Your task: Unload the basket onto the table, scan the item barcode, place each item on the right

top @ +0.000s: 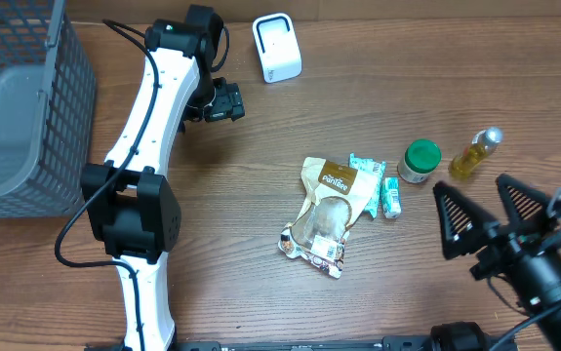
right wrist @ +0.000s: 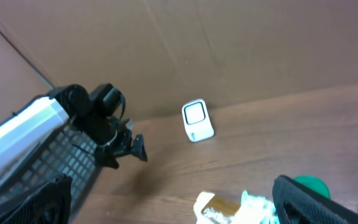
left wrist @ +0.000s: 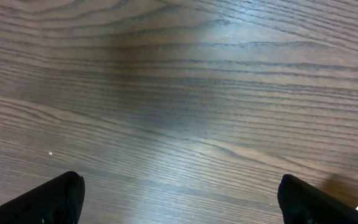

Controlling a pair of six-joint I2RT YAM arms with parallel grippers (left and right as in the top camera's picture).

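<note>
The left gripper point(top: 229, 102) is standing with its fingers spread wide and is holding nothing. In the left wrist view, the left gripper point(left wrist: 179, 183) is framing only bare wood of the table point(top: 260, 292). This gripper is sitting near the white scanner point(top: 277, 47), which is standing at the far edge of the table, just beyond and to the right of it. The two are apart.

The right gripper point(top: 470, 190) is also standing fully spread and empty, at the near right of the table. The snack pouch point(top: 327, 210) is lying flat at the table centre, well apart from both grippers, to the left of the right gripper. The teal packets point(top: 378, 185) are lying against the pouch's right edge. The green-lidded jar point(top: 420, 161) and the small oil bottle point(top: 475, 154) are standing just beyond the right fingertips.

The right wrist view is looking between the spread fingers of the right gripper point(right wrist: 171, 183) toward the scanner point(right wrist: 197, 121), with the pouch point(right wrist: 219, 211) at the bottom edge. The grey basket point(top: 17, 107) is sitting at the far left.
</note>
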